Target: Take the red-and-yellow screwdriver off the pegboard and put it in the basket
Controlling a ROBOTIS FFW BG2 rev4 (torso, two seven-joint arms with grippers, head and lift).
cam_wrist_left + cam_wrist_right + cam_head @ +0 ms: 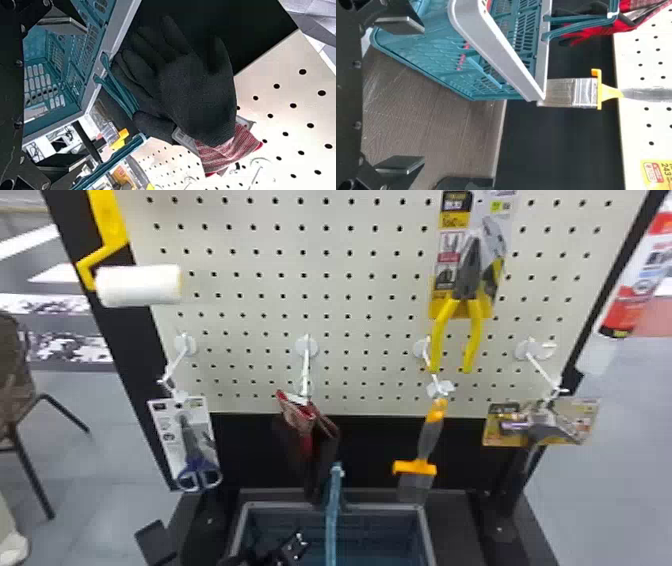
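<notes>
So, where's the screwdriver? We can't pin it down for sure, but our best guess is that it's down in the basket (387, 506) already: in the right wrist view, red bits (462, 59) show through the mesh side. The mesh hides too much to swear to it.

Both sets of jaws look released, nothing between them. The left gripper (85, 95) is by the basket, with the dark gloves (194, 95) hanging just ahead of it. The right gripper (424, 94) is spread wide over the table (435, 130) on the right, near side of the basket.

If we're reading it right, the drop is done and what's left is getting out cleanly. We'd keep the left jaws apart and ease back toward the near side, lifting enough to clear the rim before swinging left. The teal handle (332, 510) stands up right by those gloves, so a finger could easily hook it and drag the whole basket along. Don't twist the wrist until we're free of both.

The right arm has nothing to do here, so we'd leave it parked, well off the brush (583, 93) hanging at the basket's far right corner. Before calling it finished, we'd peek straight down inside and make sure those red bits really are the screwdriver.
</notes>
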